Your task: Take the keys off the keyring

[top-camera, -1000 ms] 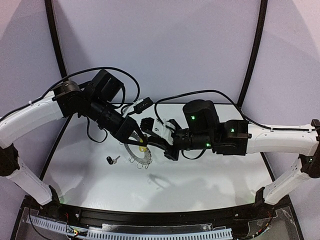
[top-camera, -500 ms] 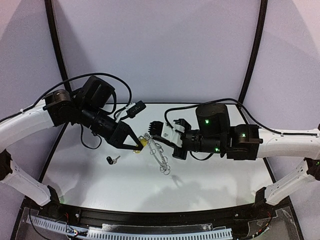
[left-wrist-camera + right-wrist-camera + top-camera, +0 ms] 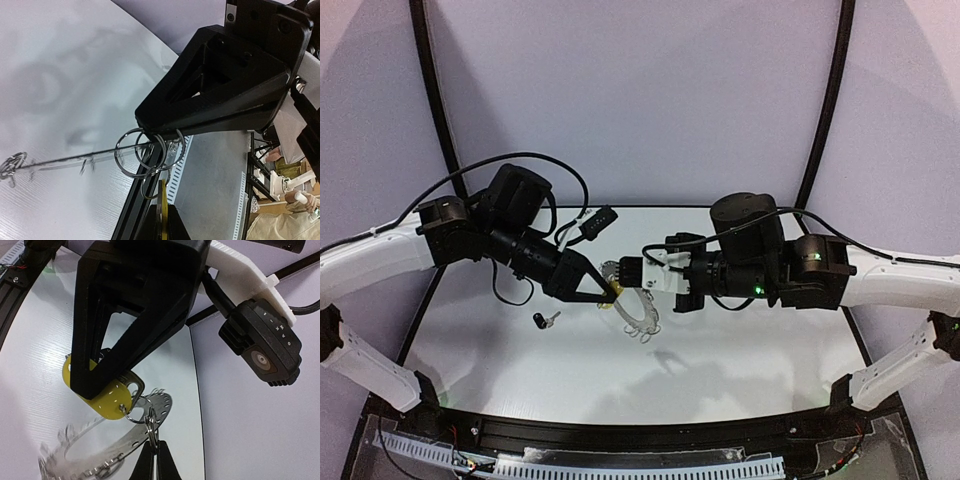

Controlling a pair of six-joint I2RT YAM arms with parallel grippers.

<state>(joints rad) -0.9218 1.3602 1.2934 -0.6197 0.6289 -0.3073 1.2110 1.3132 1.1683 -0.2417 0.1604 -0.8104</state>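
Over the table's (image 3: 740, 350) middle, left fingers (image 3: 170, 315) clamp the yellow key (image 3: 107, 397) while right fingers (image 3: 163, 466) pinch its loop (image 3: 149, 426) on the keyring (image 3: 638, 315). The black key (image 3: 544, 320) lies loose toward the left edge; twisting the yellow one off looks next.

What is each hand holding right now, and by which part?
The left hand pinches the yellow key by its head. The right hand pinches a thin wire loop linked to that key, beside the keyring rim.

White table (image 3: 750, 350), small black-headed key (image 3: 544, 320) lying alone on its left part
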